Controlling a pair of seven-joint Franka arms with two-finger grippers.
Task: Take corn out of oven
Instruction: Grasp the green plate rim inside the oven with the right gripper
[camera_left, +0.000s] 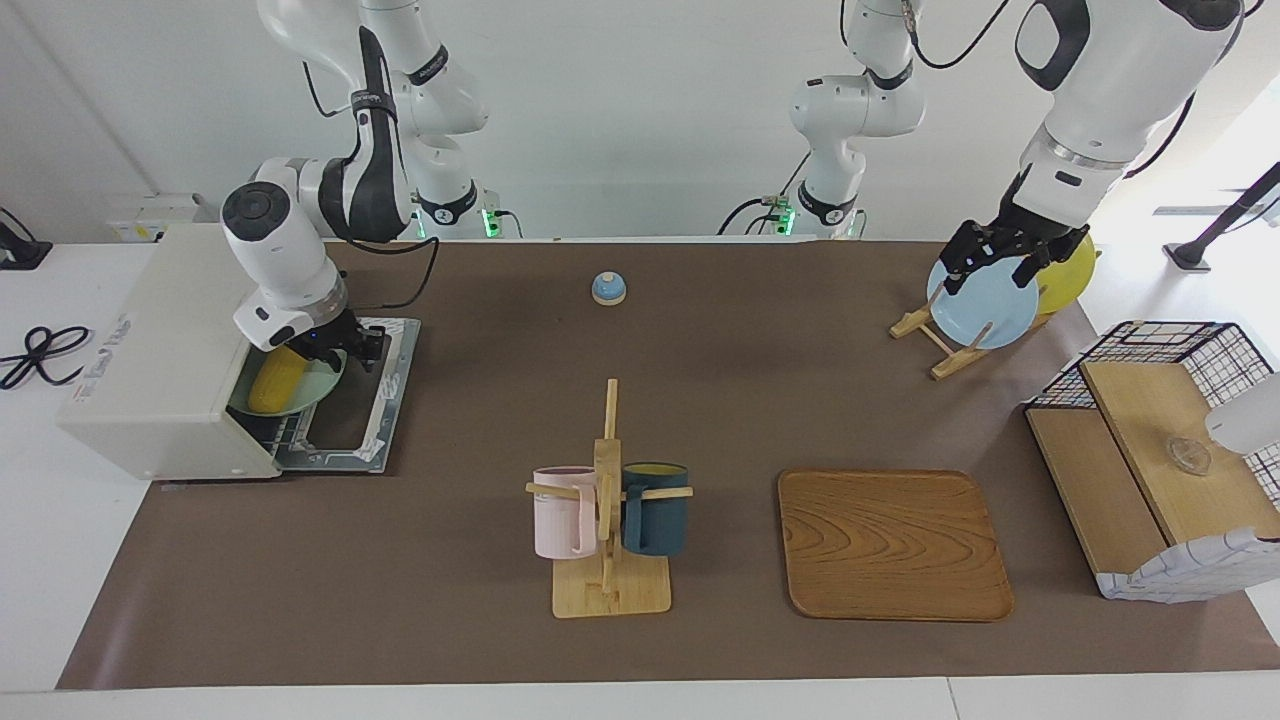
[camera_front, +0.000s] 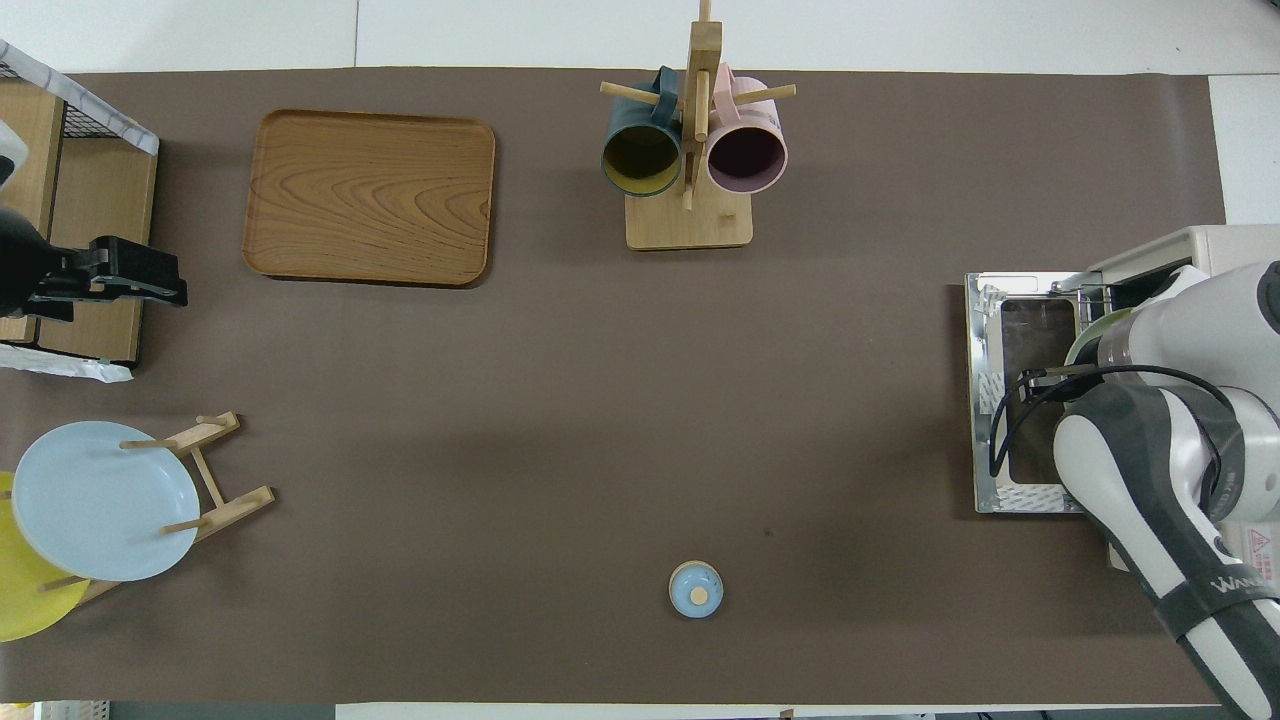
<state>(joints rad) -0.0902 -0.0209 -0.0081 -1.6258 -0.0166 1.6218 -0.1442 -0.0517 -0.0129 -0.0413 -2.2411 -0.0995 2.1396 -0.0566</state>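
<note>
Right gripper (camera_left: 335, 352) sits at the rim of the green plate inside the open oven (camera_left: 160, 350), its grip unreadable, so lifting the corn out remains; left gripper (camera_left: 990, 262) waits open.

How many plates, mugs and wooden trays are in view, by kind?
Plates: 3 - pale green round plate under the corn in the oven, light blue round plate, yellow round plate.
Mugs: 2 - pink mug, dark teal mug.
Wooden trays: 1.
Total: 6.

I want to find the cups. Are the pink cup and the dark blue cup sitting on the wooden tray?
No, the pink cup and dark blue cup hang on a wooden rack beside the bare wooden tray.
</note>
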